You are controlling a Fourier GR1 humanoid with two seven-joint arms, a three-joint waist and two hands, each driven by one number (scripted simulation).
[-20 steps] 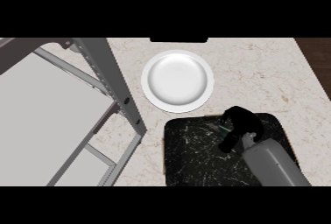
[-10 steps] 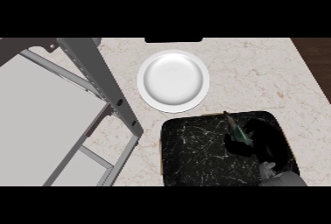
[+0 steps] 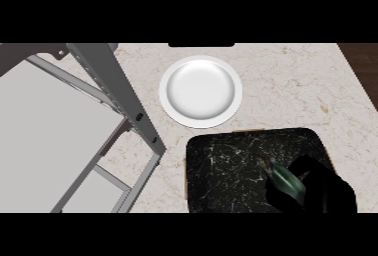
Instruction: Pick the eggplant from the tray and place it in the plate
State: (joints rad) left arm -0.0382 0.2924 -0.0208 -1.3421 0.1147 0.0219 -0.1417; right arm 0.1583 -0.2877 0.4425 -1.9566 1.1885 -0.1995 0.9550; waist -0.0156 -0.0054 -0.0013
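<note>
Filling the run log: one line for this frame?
phase: grasp | right hand: shut on eggplant over tray | plate: bare | left hand: not in view

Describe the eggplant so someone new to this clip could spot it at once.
Find the black marbled tray at the counter's lower right, below the white plate. At its right side the right hand curls round the eggplant: the only dark green, glossy, elongated thing there, stem end pointing up-left.
</note>
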